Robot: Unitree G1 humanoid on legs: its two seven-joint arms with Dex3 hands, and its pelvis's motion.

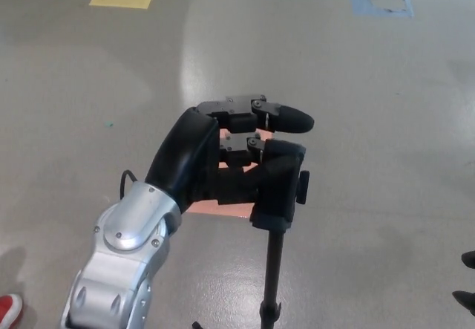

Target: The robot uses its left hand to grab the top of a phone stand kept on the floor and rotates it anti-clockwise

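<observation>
From where I stand, nothing readable shows anywhere: no words, numbers, logos or labels on anything in sight.

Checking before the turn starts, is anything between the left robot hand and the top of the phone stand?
Nothing visible is in the way. The left robot hand is already wrapped around the top of the phone stand, with its pole dropping to the bare floor below.
</observation>
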